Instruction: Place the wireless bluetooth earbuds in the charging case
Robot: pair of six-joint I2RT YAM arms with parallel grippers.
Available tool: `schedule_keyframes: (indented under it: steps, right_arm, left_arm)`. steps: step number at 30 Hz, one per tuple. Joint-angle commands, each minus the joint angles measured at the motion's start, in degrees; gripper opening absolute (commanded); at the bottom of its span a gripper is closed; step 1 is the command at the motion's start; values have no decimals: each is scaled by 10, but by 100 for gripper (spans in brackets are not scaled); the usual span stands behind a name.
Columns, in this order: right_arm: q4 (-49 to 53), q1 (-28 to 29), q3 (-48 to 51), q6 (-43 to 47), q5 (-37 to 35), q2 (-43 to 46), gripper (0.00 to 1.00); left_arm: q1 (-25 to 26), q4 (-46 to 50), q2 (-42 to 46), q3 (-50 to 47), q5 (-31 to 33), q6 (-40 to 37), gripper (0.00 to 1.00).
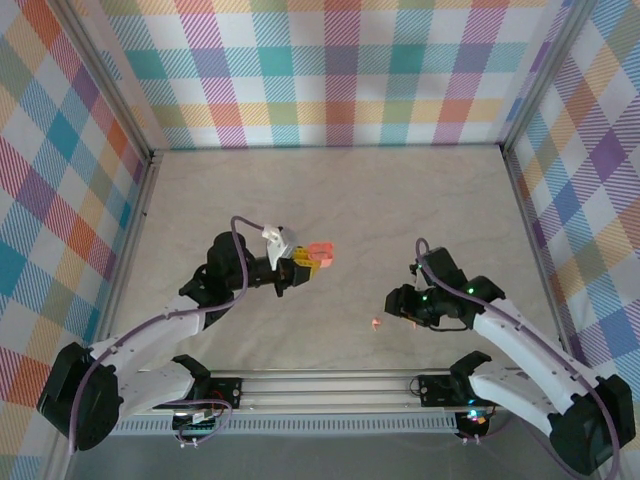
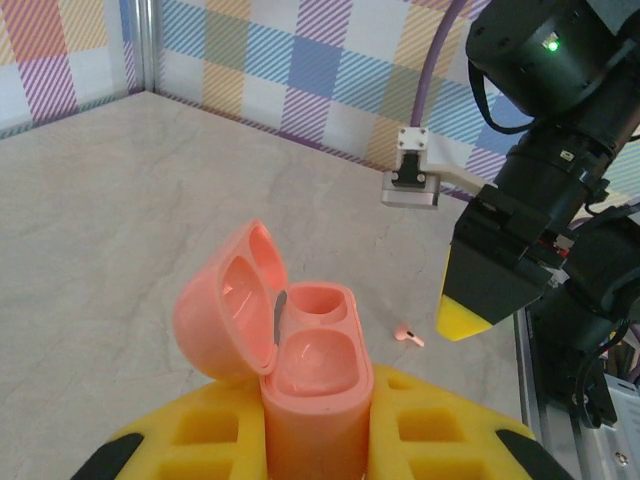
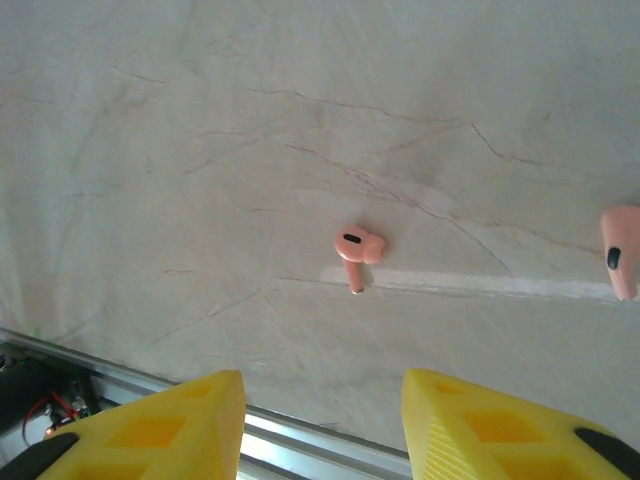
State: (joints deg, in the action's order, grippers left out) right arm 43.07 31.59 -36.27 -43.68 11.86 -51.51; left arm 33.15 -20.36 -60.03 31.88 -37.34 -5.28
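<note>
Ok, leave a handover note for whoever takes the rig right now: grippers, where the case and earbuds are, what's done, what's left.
Left gripper: jaws shut on the salmon charging case. Its lid is open and both wells are empty.
Right gripper: jaws open and empty, above a salmon earbud lying on the table. A second salmon earbud lies at the right edge of the right wrist view.
Done: the case is in hand and open.
Left: grasp each earbud and seat it in a well; none is in yet.
</note>
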Motion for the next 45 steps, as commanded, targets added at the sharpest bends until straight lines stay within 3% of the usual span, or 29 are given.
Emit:
schedule_keyframes:
  steps: [1, 12, 26, 32, 45]
  right_arm:
    - [6, 28, 8, -49, -50, -8, 46]
    - [-47, 115, -37, -45, -87, -161, 46]
    - [-72, 122, -60, -27, -72, -239, 45]
    - [-53, 122, -59, -24, -101, -237, 37]
    - [-91, 123, -44, -30, -81, -276, 41]
  left_arm:
    - [2, 18, 40, -14, 5, -22, 0]
    - [2, 76, 129, -49, 43, -33, 0]
    - [2, 78, 125, -46, 45, -21, 0]
    - [2, 84, 114, -37, 36, -24, 0]
    - [3, 96, 116, -32, 31, -21, 0]
